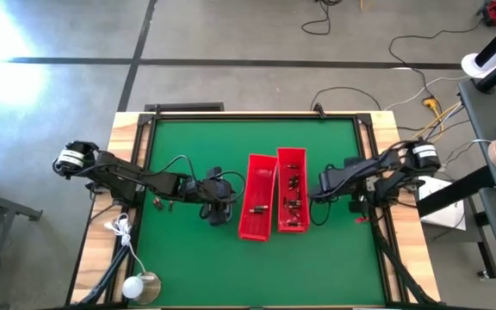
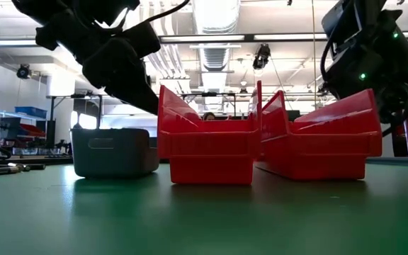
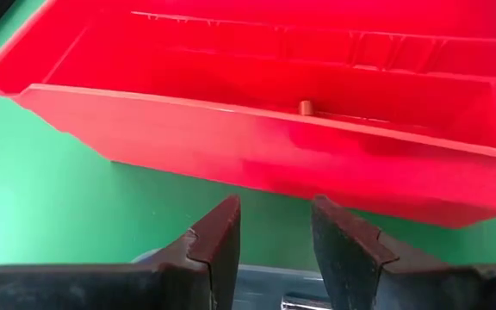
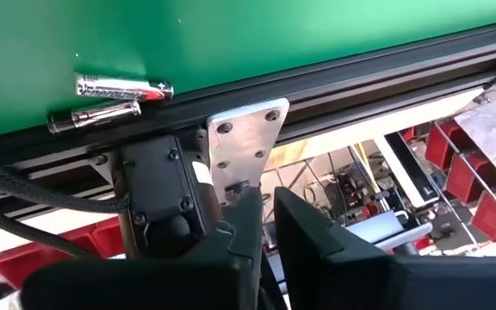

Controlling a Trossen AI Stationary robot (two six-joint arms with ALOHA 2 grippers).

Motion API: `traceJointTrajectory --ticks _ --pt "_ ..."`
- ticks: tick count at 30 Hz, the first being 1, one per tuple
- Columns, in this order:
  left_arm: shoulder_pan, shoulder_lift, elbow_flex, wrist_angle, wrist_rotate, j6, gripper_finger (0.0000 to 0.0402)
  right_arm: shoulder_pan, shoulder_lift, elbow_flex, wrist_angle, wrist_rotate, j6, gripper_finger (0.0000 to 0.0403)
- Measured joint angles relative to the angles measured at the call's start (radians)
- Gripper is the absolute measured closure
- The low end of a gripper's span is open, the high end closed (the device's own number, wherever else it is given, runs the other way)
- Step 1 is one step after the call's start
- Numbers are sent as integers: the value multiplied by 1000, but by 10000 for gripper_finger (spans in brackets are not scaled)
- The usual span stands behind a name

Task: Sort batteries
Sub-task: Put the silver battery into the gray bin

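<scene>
Overhead, I see batteries (image 1: 292, 203) in a red bin (image 1: 293, 160) that the low view hides; right end effector (image 1: 321, 186) closed, empty, left end effector (image 3: 274, 245) parted, empty.

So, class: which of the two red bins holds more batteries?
The right-hand red bin, nearest the right gripper: dark batteries lie along it. The left red bin shows only a few.

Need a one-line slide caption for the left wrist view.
Left gripper, open, faces a red bin showing one battery.
</scene>
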Motion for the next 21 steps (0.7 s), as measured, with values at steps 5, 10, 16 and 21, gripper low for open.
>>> traceJointTrajectory --ticks 5,10,16,21 --pt "0 0 0 -1 0 0 279 0 47 -18 78 -135 -22 384" --pt "0 0 0 -4 0 0 279 5 96 -25 119 -190 -52 345" --pt "0 -1 0 -5 1 0 279 4 112 -21 145 -234 -81 279" --pt "0 -1 0 -5 1 -1 279 5 115 -26 255 -269 -92 239"
